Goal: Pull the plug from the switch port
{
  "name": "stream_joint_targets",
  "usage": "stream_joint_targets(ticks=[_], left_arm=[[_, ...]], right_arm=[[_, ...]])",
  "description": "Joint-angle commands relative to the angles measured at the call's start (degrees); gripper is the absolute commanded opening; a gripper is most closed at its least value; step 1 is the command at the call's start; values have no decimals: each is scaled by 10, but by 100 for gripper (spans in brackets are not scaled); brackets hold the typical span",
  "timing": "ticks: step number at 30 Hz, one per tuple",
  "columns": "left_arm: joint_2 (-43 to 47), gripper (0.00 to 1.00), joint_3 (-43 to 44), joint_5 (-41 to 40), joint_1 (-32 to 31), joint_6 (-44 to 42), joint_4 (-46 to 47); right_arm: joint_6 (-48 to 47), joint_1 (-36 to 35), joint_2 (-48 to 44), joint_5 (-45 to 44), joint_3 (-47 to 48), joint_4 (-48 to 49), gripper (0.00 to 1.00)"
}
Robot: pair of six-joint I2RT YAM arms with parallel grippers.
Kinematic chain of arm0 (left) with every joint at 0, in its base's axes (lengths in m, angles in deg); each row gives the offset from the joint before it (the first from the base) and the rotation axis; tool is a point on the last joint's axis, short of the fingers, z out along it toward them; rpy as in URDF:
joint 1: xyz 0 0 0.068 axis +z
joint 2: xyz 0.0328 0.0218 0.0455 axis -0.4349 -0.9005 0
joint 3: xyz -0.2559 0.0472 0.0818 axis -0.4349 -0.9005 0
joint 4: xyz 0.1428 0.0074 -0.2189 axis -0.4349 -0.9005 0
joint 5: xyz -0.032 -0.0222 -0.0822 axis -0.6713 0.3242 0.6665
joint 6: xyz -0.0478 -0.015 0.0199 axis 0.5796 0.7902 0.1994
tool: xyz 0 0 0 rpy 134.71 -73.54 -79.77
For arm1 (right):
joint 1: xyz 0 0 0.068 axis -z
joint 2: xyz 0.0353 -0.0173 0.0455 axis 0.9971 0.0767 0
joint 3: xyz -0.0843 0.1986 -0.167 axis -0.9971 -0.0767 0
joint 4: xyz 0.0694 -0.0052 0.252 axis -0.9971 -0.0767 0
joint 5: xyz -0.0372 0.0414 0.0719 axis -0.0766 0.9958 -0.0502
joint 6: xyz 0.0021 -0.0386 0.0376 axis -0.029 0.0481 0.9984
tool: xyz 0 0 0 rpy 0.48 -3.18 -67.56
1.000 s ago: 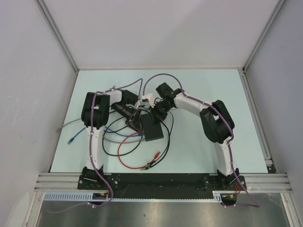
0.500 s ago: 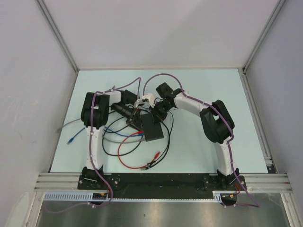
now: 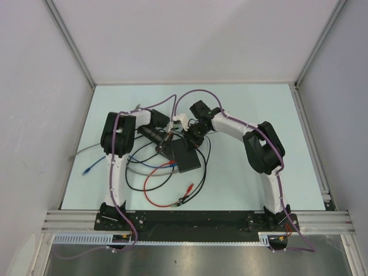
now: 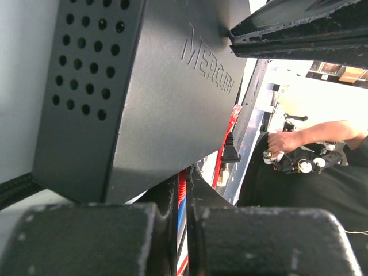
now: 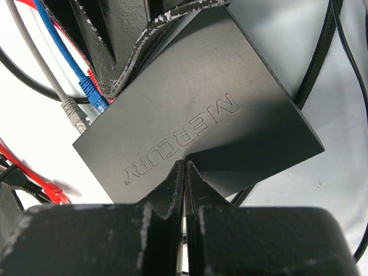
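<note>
Lying near the middle of the table point(image 3: 241, 115), between the two arms, the switch point(image 3: 187, 156) is what we look at first. It is a flat, matte black box. From the right wrist we read the word MERCURY pressed into its top point(image 5: 195, 115). From the left wrist we see the same lettering, and rows of small round vent holes down one side point(image 4: 149, 98).

At one edge of the switch a blue plug point(image 5: 92, 92) and a grey plug point(image 5: 75, 110) lie side by side. We cannot tell whether either sits in a socket. A red plug point(image 5: 50, 190) lies apart on the table.

Our left gripper point(image 3: 165, 144) is at that same edge, its scuffed fingers point(image 5: 109, 46) just beside the blue plug. Its jaws are pressed together point(image 4: 183, 190), with a sliver of red and blue showing in the slit. We cannot tell whether anything is pinched there.

Our right gripper point(image 3: 191, 140) is also pressed together, with nothing between its jaws, and its tips point(image 5: 184, 167) meet the switch's top.
</note>
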Motion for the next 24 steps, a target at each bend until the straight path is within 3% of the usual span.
stream_joint_targets(ticks=[1,7,14,21,24], left_arm=[[5,0,5,-39,-14,-18,10],[-7,0,47,-79,-7,-34,-23],[-6,0,-19,-45,-4,-80,-45],[-49,0,128,-72,15,-86,-111],[-52,0,113,-90,18,-103,-128]], right_arm=[[-19,0,39,-57,-15,-19,0],[-19,0,38,-57,-16,-19,0],[-20,0,37,-61,-18,-17,0],[-21,0,38,-58,-17,-21,0],[-22,-1,35,-60,-18,-19,0]])
